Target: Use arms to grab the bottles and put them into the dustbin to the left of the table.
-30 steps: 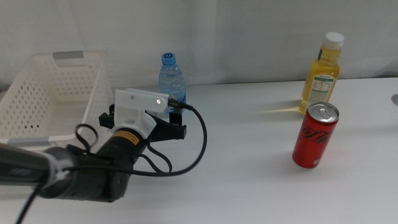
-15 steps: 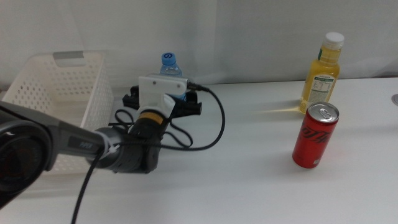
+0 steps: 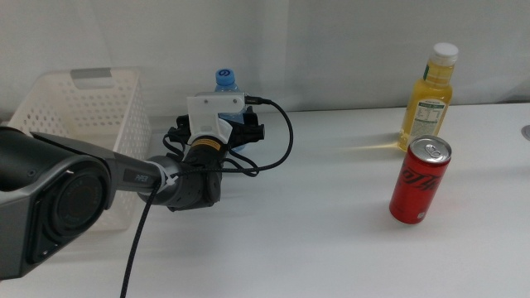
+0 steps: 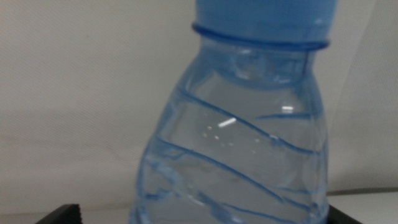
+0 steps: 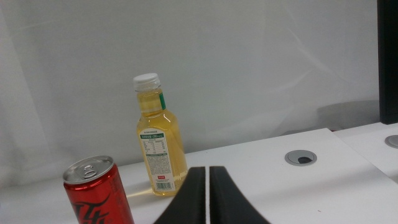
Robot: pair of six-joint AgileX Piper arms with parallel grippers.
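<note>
Reaching for the small clear water bottle with the blue cap [image 3: 226,80], the left gripper [image 3: 217,131] sits at its body in the middle view, just beside the white perforated plastic basket [image 3: 79,124] at the table's left; the jaws look spread to either side of the bottle, not yet clamped. This is the grasp step, I judge; next calls for closing on the bottle, lifting, then carrying it over the basket. The tall yellow juice bottle with white cap [image 3: 429,96] stands well apart at right, behind a red drinks can [image 3: 420,180]. Left wrist view: bottle [image 4: 239,124] fills the frame, jaw tips only at the corners, contact unclear. Right wrist view: right gripper [image 5: 208,186] waits, jaws pressed together, holding nothing, facing the juice bottle [image 5: 158,146] and can [image 5: 99,193].
</note>
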